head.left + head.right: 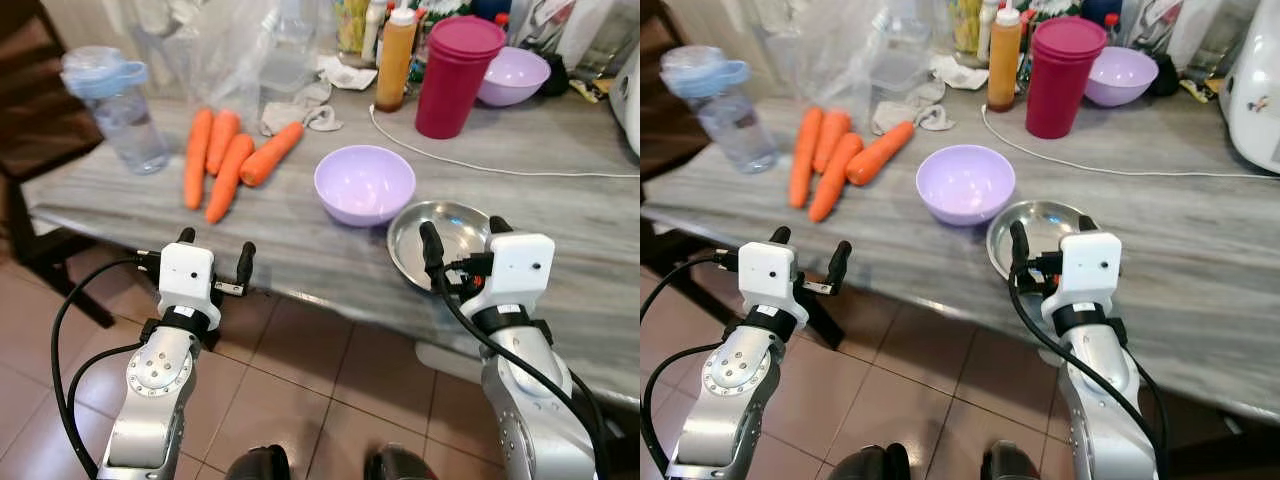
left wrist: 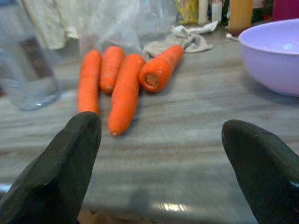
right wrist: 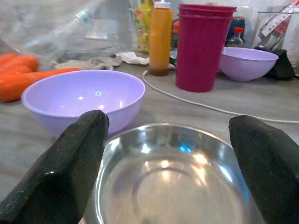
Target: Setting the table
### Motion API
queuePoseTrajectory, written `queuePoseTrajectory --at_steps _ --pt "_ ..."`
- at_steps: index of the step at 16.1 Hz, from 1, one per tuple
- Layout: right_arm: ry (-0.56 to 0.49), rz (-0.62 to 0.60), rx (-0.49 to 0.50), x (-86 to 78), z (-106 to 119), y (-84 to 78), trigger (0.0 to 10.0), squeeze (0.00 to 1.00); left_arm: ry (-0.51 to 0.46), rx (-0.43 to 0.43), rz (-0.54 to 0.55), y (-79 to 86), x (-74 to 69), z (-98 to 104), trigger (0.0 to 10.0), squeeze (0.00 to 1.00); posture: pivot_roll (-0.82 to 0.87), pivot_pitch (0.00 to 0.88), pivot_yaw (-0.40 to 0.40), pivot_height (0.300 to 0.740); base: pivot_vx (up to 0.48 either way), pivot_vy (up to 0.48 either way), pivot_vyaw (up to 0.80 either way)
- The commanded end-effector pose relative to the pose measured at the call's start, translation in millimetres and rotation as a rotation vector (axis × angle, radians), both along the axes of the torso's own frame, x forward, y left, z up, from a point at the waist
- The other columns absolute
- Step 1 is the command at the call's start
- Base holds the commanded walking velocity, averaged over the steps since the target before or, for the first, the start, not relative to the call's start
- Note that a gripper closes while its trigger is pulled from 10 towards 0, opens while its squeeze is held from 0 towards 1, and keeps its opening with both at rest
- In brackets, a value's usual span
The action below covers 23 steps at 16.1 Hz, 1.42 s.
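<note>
A shiny steel bowl (image 1: 440, 238) sits near the grey table's front edge (image 1: 330, 290). My right gripper (image 1: 465, 240) is open, its fingers above the bowl; the bowl (image 3: 168, 177) lies below the fingertips (image 3: 70, 172), with nothing between them. A lilac bowl (image 1: 364, 184) stands just left of it, empty. Several carrots (image 1: 225, 160) lie further left. My left gripper (image 1: 215, 252) is open at the table's front edge, nothing between its fingers (image 2: 60, 172), facing the carrots (image 2: 124, 86).
A magenta tumbler (image 1: 456, 75), a second lilac bowl (image 1: 512, 76), an orange sauce bottle (image 1: 394, 60) and a white cable (image 1: 480, 165) are at the back. A clear water bottle (image 1: 115, 110) stands far left. A dark chair (image 1: 40, 110) is left of the table.
</note>
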State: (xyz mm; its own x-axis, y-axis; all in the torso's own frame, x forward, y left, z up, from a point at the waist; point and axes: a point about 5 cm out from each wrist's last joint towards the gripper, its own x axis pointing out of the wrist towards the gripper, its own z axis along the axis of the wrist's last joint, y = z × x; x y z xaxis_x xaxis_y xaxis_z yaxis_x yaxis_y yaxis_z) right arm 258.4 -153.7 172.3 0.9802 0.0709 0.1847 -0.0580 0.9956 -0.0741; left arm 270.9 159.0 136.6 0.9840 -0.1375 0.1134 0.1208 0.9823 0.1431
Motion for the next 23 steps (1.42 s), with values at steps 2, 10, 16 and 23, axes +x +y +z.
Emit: queuePoseTrajectory --at_steps 2,10,16,23 --pt "0.0 -0.018 -0.006 -0.6 -0.6 -4.6 10.0 0.0 0.006 -0.001 -0.018 -3.4 -1.2 0.1 10.0 0.0 -0.16 0.144 0.053 0.74 -0.33 0.0 0.0" --pt "0.001 -0.014 -0.015 3.7 0.6 -4.3 10.0 0.0 0.015 -0.004 -0.042 -6.5 -2.4 -2.1 10.0 0.0 -0.15 0.144 0.045 0.74 -0.33 0.0 -0.18" --pt "0.011 -0.011 -0.011 4.8 -0.8 -2.6 10.0 0.0 0.021 0.0 -0.059 -8.9 -3.2 -3.8 10.0 0.0 -0.16 0.148 0.048 0.74 -0.331 0.0 -0.62" --pt "0.018 -0.006 -0.005 5.4 -3.2 -0.4 10.0 0.0 0.01 -0.024 -0.122 -12.1 -5.6 -2.7 10.0 0.0 -0.15 0.152 0.056 0.74 -0.129 0.0 -0.22"
